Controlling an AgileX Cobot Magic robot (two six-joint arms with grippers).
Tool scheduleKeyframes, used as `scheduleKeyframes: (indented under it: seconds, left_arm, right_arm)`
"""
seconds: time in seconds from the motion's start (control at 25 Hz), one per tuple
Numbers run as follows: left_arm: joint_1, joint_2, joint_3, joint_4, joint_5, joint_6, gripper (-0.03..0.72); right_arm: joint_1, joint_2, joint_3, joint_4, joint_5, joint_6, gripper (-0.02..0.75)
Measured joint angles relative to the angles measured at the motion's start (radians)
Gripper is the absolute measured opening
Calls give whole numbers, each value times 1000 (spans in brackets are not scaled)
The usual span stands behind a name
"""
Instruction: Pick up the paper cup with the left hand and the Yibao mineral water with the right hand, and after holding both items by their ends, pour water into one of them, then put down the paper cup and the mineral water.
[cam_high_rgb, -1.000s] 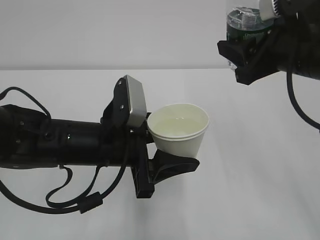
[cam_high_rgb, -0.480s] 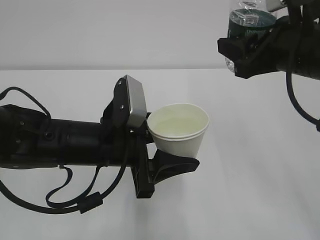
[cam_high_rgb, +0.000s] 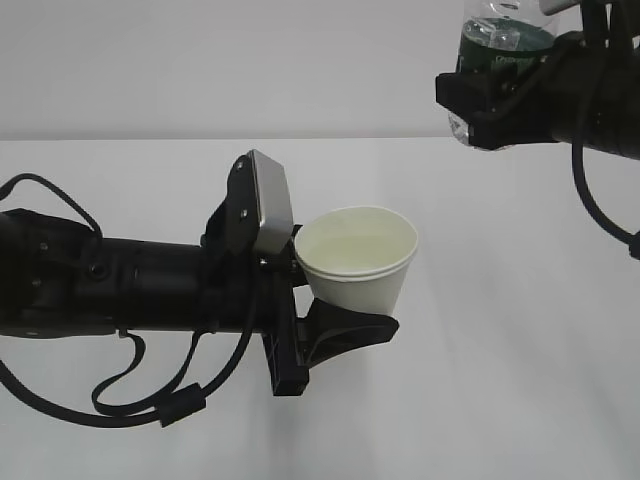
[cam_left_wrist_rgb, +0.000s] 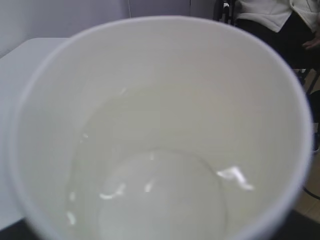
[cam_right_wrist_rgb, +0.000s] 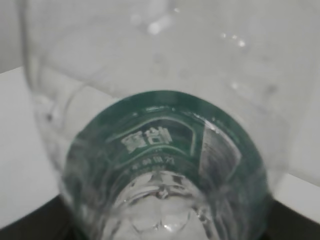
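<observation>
A: Where's the paper cup (cam_high_rgb: 357, 257)?
B: Upright in the left hand (cam_high_rgb: 335, 315) fingers, clear above the white surface (cam_high_rgb: 500, 350).
A: And the Yibao mineral water (cam_high_rgb: 497, 40)?
B: Clamped by the right hand (cam_high_rgb: 480, 105), top-right edge, well apart.

Exterior view: slanting down across the white table (cam_high_rgb: 520, 350), mid-range. Left wrist view: close, into the white paper cup (cam_left_wrist_rgb: 165, 125), shared with exterior (cam_high_rgb: 357, 262). Right wrist view: close on the clear ribbed green-labelled bottle (cam_right_wrist_rgb: 160, 140).

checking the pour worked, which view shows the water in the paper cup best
The left wrist view: it looks straight down into the paper cup, with water glinting inside. The exterior view shows a broad patch of liquid past the rim. The right wrist view misses the cup.
</observation>
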Motion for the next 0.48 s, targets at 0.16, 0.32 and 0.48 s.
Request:
scheduleKeyframes:
  seconds: [0.16,0.32,0.48]
  left_arm:
    - [0,0,0,-2,0,1,445]
    - [0,0,0,-29,2,15,445]
    - [0,0,0,-63,5,39,445]
  right_arm:
    - [0,0,0,0,0,3,432]
    - [0,0,0,0,0,3,432]
    - [0,0,0,0,0,3,432]
